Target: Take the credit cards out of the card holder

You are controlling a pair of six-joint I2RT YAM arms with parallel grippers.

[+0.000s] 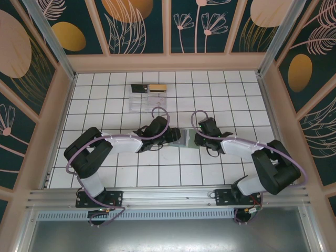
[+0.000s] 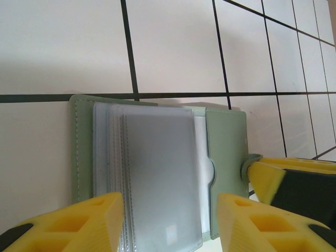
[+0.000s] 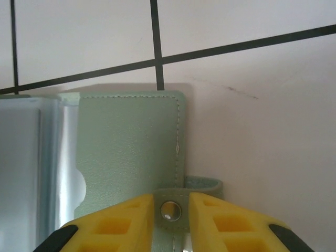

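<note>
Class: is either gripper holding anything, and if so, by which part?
The right gripper appears to pinch the card holder by its snap tab. The left gripper stands open astride the clear sleeves, holding nothing.

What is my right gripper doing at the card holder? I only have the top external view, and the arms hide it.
Observer: The right gripper has a finger close on each side of the snap tab of the card holder; a grip I cannot confirm.
Operator: And the left?
Observer: The left gripper is open, the clear sleeves between its fingers.
Operator: Cards inside?
Observer: The front sleeve looks plain frosted grey; I cannot tell.
</note>
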